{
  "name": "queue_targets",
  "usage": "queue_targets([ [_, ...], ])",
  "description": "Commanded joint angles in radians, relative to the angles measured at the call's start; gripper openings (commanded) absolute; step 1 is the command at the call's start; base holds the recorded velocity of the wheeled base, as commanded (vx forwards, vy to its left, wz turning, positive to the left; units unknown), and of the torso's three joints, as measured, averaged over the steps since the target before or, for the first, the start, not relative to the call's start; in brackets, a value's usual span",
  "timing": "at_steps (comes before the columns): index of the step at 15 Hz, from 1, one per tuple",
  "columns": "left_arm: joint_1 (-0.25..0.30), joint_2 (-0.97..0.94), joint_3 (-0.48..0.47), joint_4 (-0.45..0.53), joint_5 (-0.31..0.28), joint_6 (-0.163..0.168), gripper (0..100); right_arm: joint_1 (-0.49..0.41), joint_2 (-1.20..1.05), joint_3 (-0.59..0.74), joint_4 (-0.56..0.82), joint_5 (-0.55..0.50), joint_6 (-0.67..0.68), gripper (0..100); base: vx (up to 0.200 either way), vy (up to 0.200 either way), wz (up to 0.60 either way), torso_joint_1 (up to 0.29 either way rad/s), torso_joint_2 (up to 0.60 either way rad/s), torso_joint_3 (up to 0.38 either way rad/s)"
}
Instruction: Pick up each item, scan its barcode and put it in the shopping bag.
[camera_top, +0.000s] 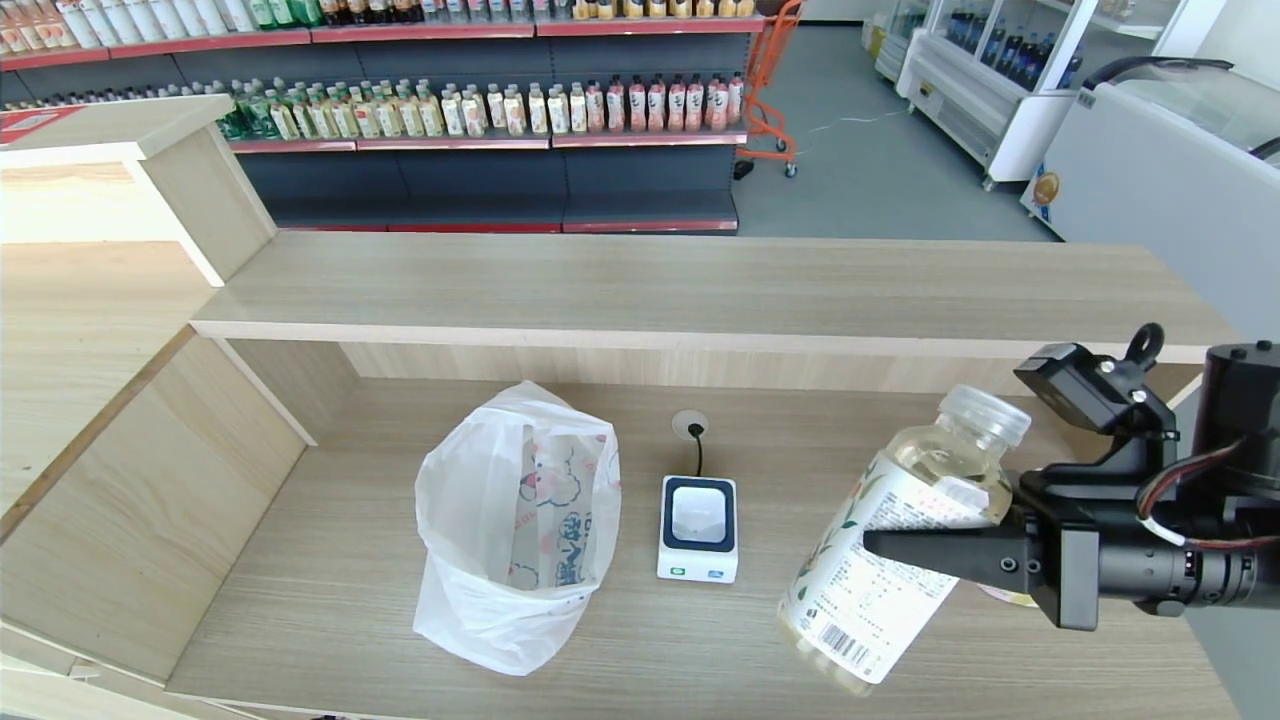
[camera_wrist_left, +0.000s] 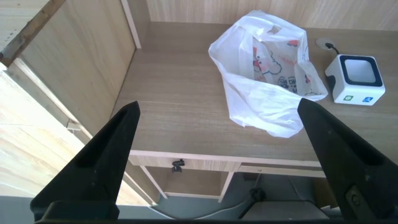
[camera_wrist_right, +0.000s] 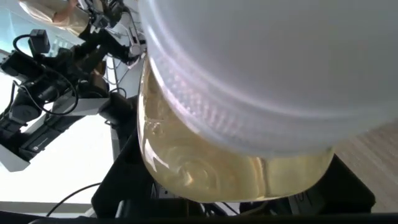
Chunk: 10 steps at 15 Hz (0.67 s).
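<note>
My right gripper (camera_top: 925, 548) is shut on a clear bottle (camera_top: 893, 540) of pale yellow drink with a white label and a clear cap. It holds the bottle tilted above the counter's right side, barcode facing up toward my head camera, to the right of the scanner (camera_top: 698, 527). The right wrist view looks straight onto the bottle (camera_wrist_right: 249, 112), cap end nearest. A white plastic shopping bag (camera_top: 515, 525) stands open left of the scanner with a printed package (camera_top: 548, 520) inside. My left gripper (camera_wrist_left: 217, 162) hangs open above the counter's front edge, short of the shopping bag (camera_wrist_left: 267, 78) and the scanner (camera_wrist_left: 356, 79).
The lower counter (camera_top: 330, 590) is walled by a wooden panel on the left and a raised shelf (camera_top: 700, 290) behind. The scanner's cable runs into a grommet (camera_top: 690, 425) at the back. Store shelves of bottles and freezers stand beyond.
</note>
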Motion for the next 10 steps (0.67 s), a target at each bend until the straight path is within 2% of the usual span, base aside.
queue_targets([
  [1,0.000,0.000,0.000,0.000,0.000,0.000,100,0.008,-0.004,0.001,-0.002,-0.001,-0.002,0,0.000,0.000,0.00,0.000,0.00,0.000],
  [8,0.000,0.000,0.000,0.000,0.000,0.000,100,0.017,0.005,-0.001,-0.007,-0.001,-0.004,0,0.000,0.000,0.00,0.000,0.00,0.000],
  [10,0.000,0.000,0.000,0.000,0.000,0.000,100,0.010,0.005,0.004,-0.010,-0.039,-0.068,0,0.000,0.000,0.00,0.000,0.00,0.000],
])
